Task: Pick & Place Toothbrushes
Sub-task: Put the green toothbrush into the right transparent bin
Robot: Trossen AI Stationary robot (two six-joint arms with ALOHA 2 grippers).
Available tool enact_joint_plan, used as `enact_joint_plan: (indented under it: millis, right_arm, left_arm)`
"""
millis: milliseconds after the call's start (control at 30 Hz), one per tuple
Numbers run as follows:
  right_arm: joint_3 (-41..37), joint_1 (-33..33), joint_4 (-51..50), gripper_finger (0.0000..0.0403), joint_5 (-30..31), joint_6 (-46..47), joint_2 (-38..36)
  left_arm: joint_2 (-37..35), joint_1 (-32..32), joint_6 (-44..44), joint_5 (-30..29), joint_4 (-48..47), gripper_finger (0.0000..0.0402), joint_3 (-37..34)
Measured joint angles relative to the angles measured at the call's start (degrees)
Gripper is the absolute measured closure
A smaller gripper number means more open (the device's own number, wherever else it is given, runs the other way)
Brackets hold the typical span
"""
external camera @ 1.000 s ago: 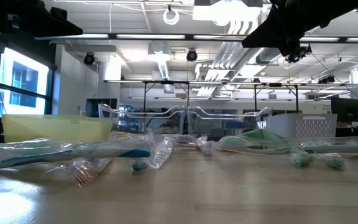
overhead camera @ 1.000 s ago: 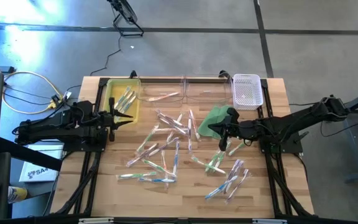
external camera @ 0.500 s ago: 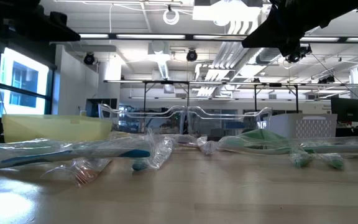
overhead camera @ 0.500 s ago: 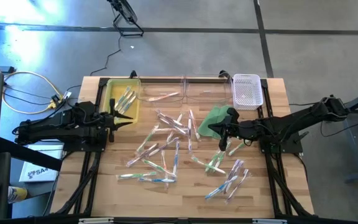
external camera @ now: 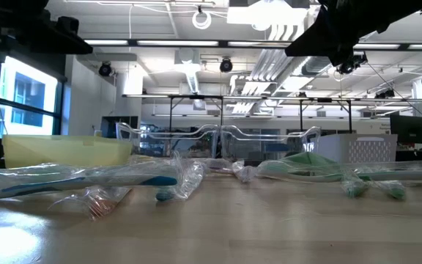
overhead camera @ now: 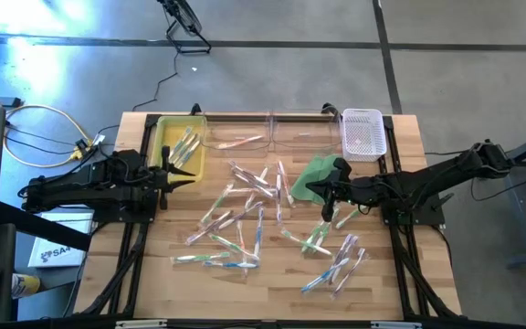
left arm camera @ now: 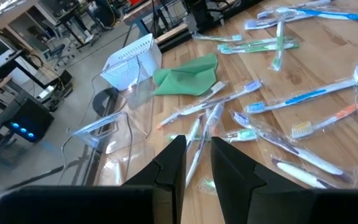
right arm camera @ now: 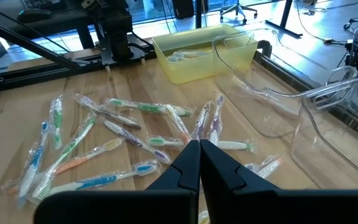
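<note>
Several wrapped toothbrushes point(overhead camera: 245, 215) lie flat and scattered on the wooden table, also in the right wrist view point(right arm camera: 135, 124) and the left wrist view point(left arm camera: 278, 106). A few more lie inside the yellow bin point(overhead camera: 167, 151). My left gripper point(overhead camera: 193, 175) hovers by the bin's near right corner. Its fingers point(left arm camera: 197, 146) stand a narrow gap apart, and the table and a toothbrush on it show through the gap. My right gripper point(overhead camera: 313, 192) hangs above the table beside the green cloth point(overhead camera: 316, 172), shut point(right arm camera: 199, 149) and holding nothing.
Two clear containers point(overhead camera: 272, 132) and a white basket point(overhead camera: 363, 132) stand along the far edge, right of the yellow bin. The green cloth lies crumpled in front of the basket. Bare wood shows along the table's near edge point(overhead camera: 263, 306).
</note>
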Motion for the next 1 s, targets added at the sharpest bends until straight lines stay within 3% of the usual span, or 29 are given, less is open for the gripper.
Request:
enact_joint_plan:
  millis: [233, 533, 733, 1000]
  right_arm:
    - [0.0, 0.0, 0.0, 0.0400, 0.0, -0.6, 0.0]
    - [0.0, 0.0, 0.4, 0.0400, 0.0, -10.1, 0.0]
    - [0.0, 0.0, 0.9, 0.0400, 0.0, -14.0, 0.0]
    - [0.0, 0.0, 0.9, 0.0400, 0.0, -16.8, 0.0]
  left_arm:
    - [0.0, 0.0, -0.4, 0.0, 0.0, 0.0332, 0.0]
    - [0.0, 0.0, -0.5, -0.1, -0.2, 0.0332, 0.0]
    - [0.5, 0.0, -10.9, -1.4, 2.6, 0.0332, 0.0]
    - [7.2, 0.0, -13.0, -2.4, 3.8, 0.0359, 0.0]
